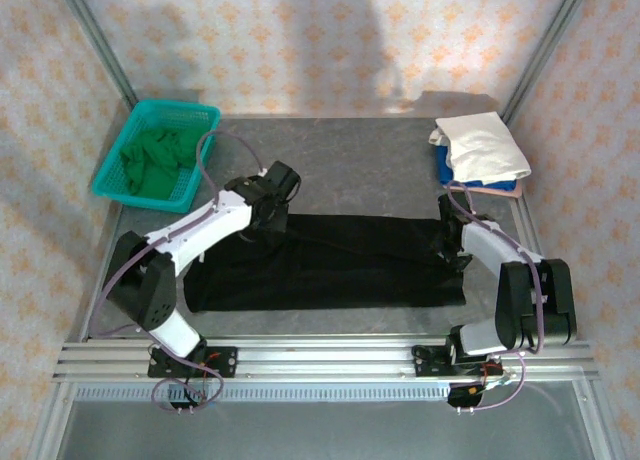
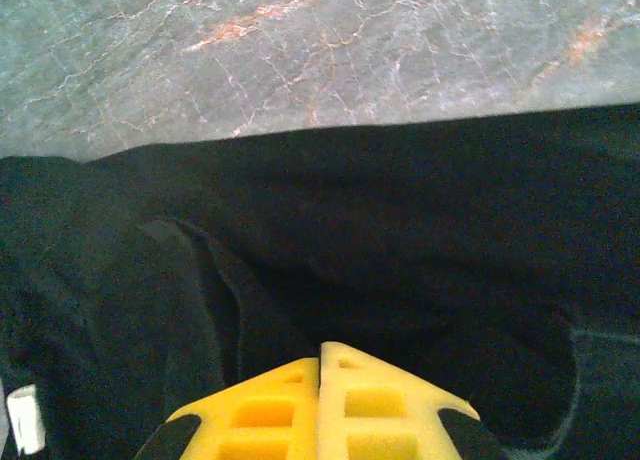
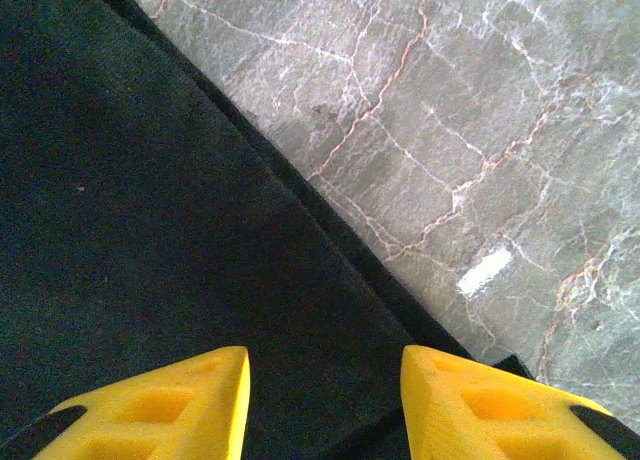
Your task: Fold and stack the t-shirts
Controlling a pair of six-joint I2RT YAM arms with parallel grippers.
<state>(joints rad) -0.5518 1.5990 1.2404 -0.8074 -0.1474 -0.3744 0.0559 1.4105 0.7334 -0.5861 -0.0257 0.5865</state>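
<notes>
Lead: Where is the black t-shirt (image 1: pixel 330 265)?
Tech: Across the middle of the surface (image 1: pixel 350 160), folded lengthwise into a long band. I judge the cross-fold is the step in hand. Beyond its right end, a white t-shirt (image 1: pixel 485 145) tops a small stack. Beyond its left end, a green t-shirt (image 1: pixel 155 160) sits in the basket (image 1: pixel 115 185).
Lead: End effectors?
Tech: The left end effector (image 2: pixel 320 352) is closed tight, raised over the band's left part. Whether a fold is pinched, I cannot tell. The right end effector (image 3: pixel 323 355) hangs over the band's right edge, jaws partly apart, holding nothing.
Lead: Next?
Tech: Probably the right one must close on that edge, so both ends lift together.
</notes>
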